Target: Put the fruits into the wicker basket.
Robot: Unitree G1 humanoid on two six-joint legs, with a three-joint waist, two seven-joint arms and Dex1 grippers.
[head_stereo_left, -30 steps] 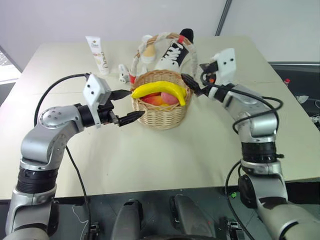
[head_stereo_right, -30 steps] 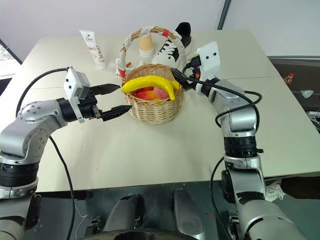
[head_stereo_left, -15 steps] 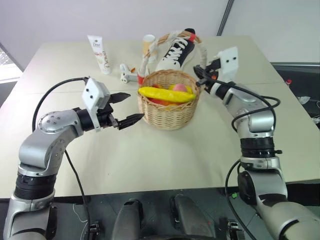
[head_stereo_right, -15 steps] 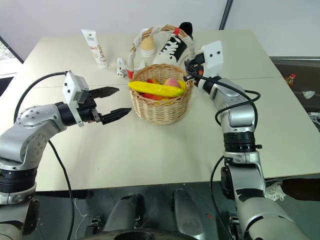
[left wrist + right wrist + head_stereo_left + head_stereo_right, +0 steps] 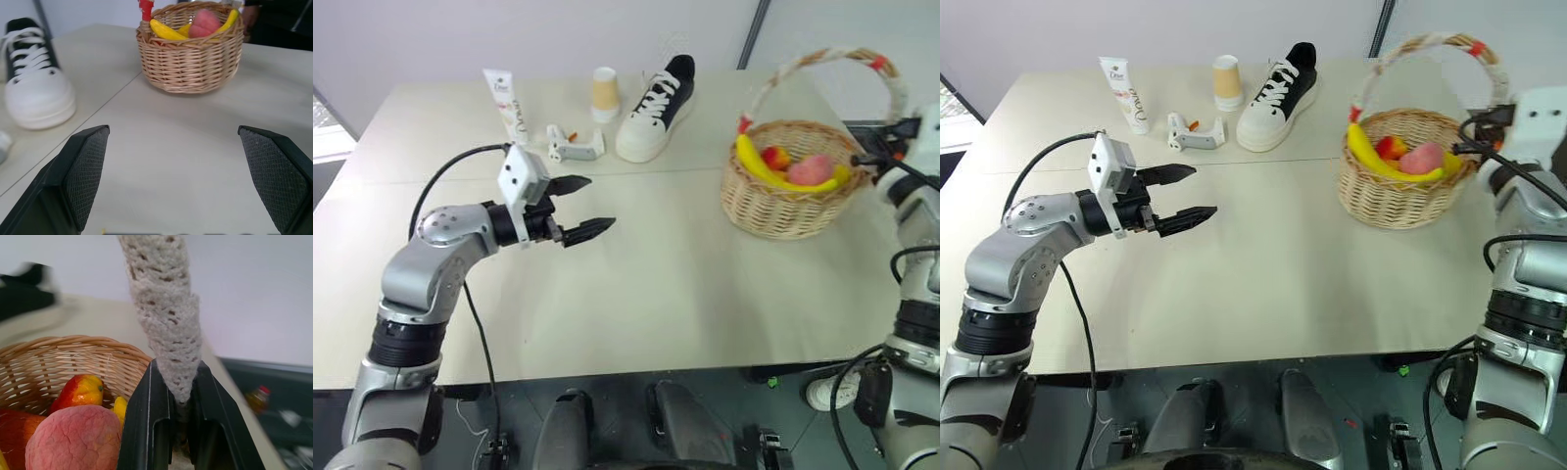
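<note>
Sitting at the right side of the pale beige counter [image 5: 636, 284] in the left eye view: the round tan woven wicker basket [image 5: 783, 201] with its tall arched handle wrapped in white cloth with red bands, holding the long curved yellow banana [image 5: 759, 166], the rounded pink peach [image 5: 811, 169] and the oblong red-and-yellow mango-like fruit [image 5: 776, 157]. Hovering well apart from it over the middle-left of the counter: the left gripper [image 5: 590, 209], its two black fingers spread wide with nothing between them. Lying along the far edge: a white tube [image 5: 506, 105], a small white-and-grey device [image 5: 573, 145], a tan paper cup [image 5: 603, 94] and a black-and-white sneaker [image 5: 654, 108]. Showing in the right eye view: the right gripper [image 5: 1469, 147] reaching to the basket's right rim at the foot of the handle. Looking along the left wrist view: the two fingers [image 5: 80, 171] standing far apart, with the sneaker to one side and the filled basket ahead. Showing in the right wrist view: the right gripper's fingers [image 5: 146, 431] clamped on the cloth-wrapped handle [image 5: 168, 328], the peach, mango-like fruit and a bit of banana lying just beside them inside the basket.
</note>
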